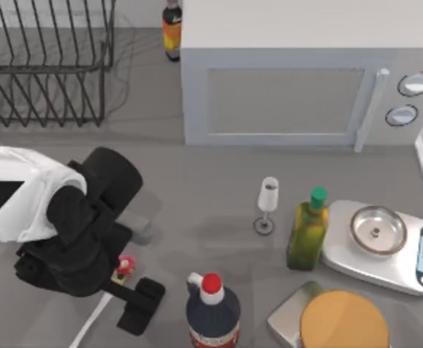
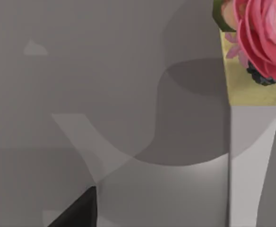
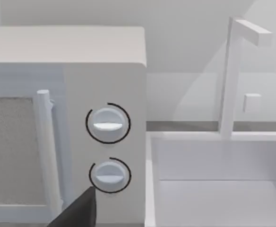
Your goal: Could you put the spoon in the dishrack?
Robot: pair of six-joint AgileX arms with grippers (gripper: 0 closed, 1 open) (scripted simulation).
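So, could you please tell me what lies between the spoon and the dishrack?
In the top view, the left arm hangs between the spoon and dishrack; otherwise bare table.

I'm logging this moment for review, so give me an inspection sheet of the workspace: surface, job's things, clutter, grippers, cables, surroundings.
Surface: grey table, no spills seen.
Job's things: spoon lies at the table's front left, its red-and-yellow knob beside the left gripper; dishrack stands at the back left, nothing seen in it.
Clutter: wine glass, green-capped bottle, kitchen scale, red-capped dark bottle, round orange-topped item, sauce bottle.
Grippers: left gripper low over the spoon's handle.
Cables: nothing seen.
Surroundings: microwave at the back; white sink with faucet beside it.
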